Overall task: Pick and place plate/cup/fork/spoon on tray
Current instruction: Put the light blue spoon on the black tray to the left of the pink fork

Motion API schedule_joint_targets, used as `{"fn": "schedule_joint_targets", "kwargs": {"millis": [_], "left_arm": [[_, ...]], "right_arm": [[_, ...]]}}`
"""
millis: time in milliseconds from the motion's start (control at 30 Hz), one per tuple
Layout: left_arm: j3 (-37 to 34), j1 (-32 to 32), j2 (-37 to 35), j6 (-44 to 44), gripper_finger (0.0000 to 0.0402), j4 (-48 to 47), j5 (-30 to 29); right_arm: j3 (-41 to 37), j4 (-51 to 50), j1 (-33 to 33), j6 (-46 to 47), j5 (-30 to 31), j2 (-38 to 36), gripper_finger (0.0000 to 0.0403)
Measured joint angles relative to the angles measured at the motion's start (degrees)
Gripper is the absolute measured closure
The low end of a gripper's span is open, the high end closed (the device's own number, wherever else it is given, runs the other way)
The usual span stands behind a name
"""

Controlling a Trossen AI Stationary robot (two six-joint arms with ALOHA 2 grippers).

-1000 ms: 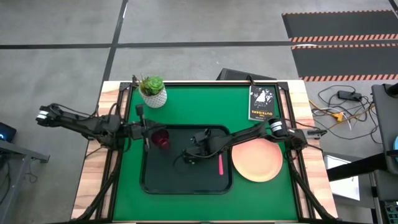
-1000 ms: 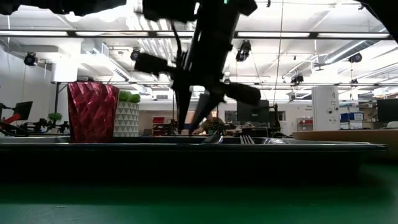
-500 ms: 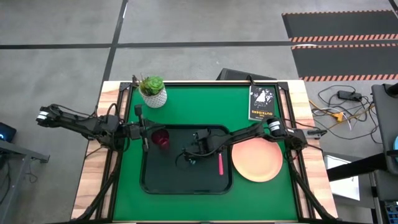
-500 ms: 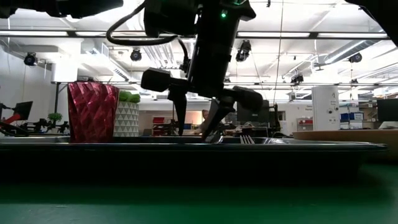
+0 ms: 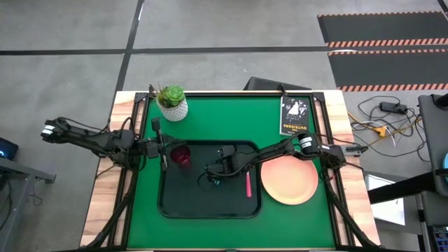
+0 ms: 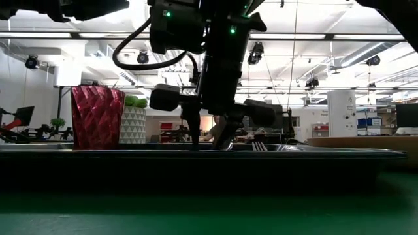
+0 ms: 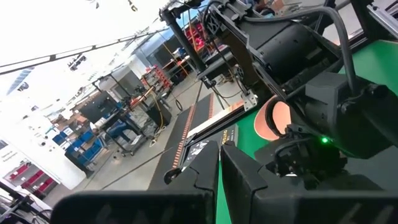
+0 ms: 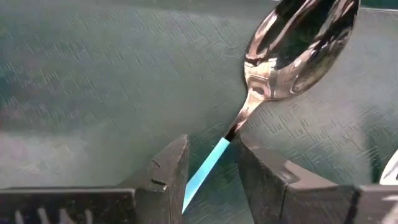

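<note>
The dark tray (image 5: 210,203) lies mid-table. On its floor stand the red cup (image 5: 181,155) at the far left and the pink-handled fork (image 5: 247,184) at the right. The spoon (image 8: 298,43) lies flat on the tray floor. My right gripper (image 8: 211,168) is open low over the tray (image 5: 215,176), one finger on each side of the spoon's teal handle (image 8: 208,163). The salmon plate (image 5: 289,180) rests on the green table, right of the tray. My left gripper (image 5: 163,155) is shut and empty at the tray's left rim, beside the cup.
A white pot with a green plant (image 5: 172,103) stands at the far left of the table. A small black book (image 5: 295,115) lies at the far right. The raised tray rim (image 6: 261,155) runs across the low view.
My right gripper has come down toward the tray floor, shifted a little toward the table's right, and turned from slanted to more upright. The cup, fork and plate have stayed where they were.
</note>
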Motion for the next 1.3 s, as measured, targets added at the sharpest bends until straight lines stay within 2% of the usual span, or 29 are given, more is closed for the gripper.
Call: {"fn": "schedule_joint_targets", "kwargs": {"millis": [600, 1000, 1300], "left_arm": [[-0.8, 0.0, 0.8, -0.2, 0.0402, 0.0, 0.0], [-0.9, 0.0, 0.8, -0.3, 0.0402, 0.0, 0.0], [-0.9, 0.0, 0.8, -0.3, 0.0402, 0.0, 0.0]], "right_arm": [[-0.1, -0.3, -0.4, -3.6, -4.1, 0.3, 0.0285], [-0.2, 0.5, -0.4, -3.5, -4.5, 0.4, 0.0386], [0.0, -0.3, -0.3, -2.8, -5.5, -1.2, 0.0392]]}}
